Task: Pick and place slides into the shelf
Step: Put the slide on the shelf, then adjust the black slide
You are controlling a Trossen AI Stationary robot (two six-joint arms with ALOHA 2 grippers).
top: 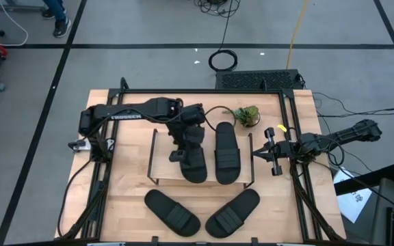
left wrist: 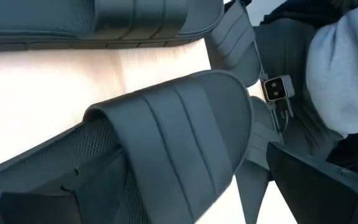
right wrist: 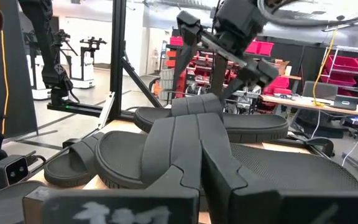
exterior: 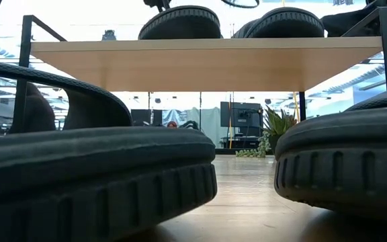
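Note:
Two black slides lie side by side, soles down, on the shelf's light top board [top: 161,147] [exterior: 207,64]: the left one [top: 195,162] [right wrist: 247,126] and the right one [top: 226,152] [right wrist: 135,158]. Two more slides [top: 173,212] [top: 232,213] lie on the table near its near edge and fill the low view [exterior: 93,181] [exterior: 348,161]. My left gripper [top: 182,142] [right wrist: 211,92] hangs open over the left shelf slide, with a finger on either side of its ribbed strap [left wrist: 173,124]. My right gripper [top: 257,154] waits shut, level, just right of the shelf. My left gripper comes down from above with its open fingers on either side of the left shelf slide's strap [right wrist: 197,104]. Whether a finger touches the strap, I cannot tell. The slide lies flat on the shelf board.
A small green plant [top: 246,115] stands behind the shelf's far right corner. A black metal frame [top: 289,109] borders the table, and cables run along both sides. Bare wood shows left of the shelf [top: 125,171]. A person's feet [top: 59,24] show on the floor beyond.

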